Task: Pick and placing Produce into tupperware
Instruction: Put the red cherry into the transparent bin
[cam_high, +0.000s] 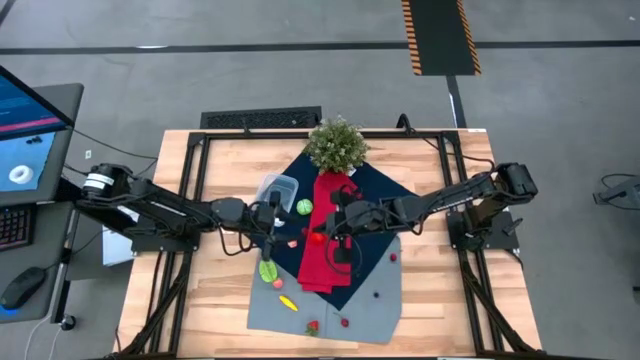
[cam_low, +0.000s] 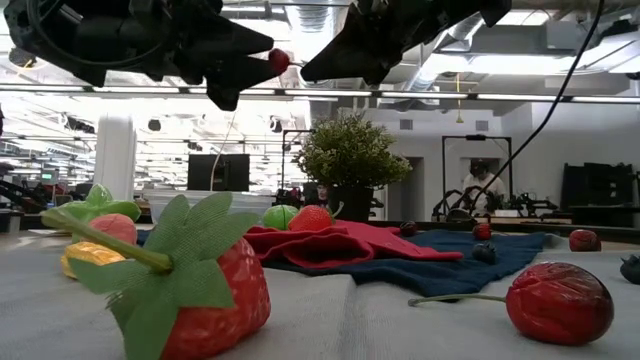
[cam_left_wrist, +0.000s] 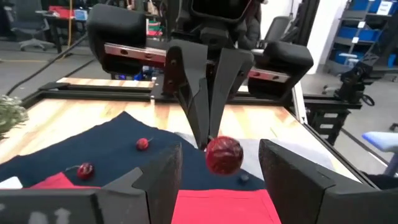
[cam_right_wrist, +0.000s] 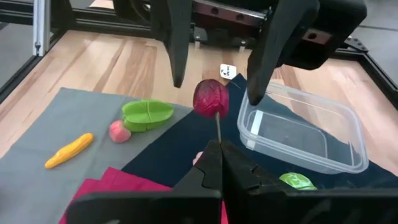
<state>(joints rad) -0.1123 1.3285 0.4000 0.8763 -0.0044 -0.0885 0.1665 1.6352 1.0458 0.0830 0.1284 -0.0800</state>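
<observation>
**Cherry handoff mid-air**

Right gripper (cam_right_wrist: 219, 155) is pinched on the cherry (cam_right_wrist: 211, 98) by its stem, up above the red cloth (cam_high: 322, 250). Left gripper (cam_left_wrist: 217, 171) sits part open around it. Tupperware (cam_right_wrist: 303, 132) is just beside them, on the blue cloth (cam_high: 385, 190).

A light wooden table (cam_high: 430, 300) is seen at the centre of the high view. A grey cloth (cam_high: 375, 300) and a dark blue cloth (cam_high: 385, 190) are spread directly on it
</observation>
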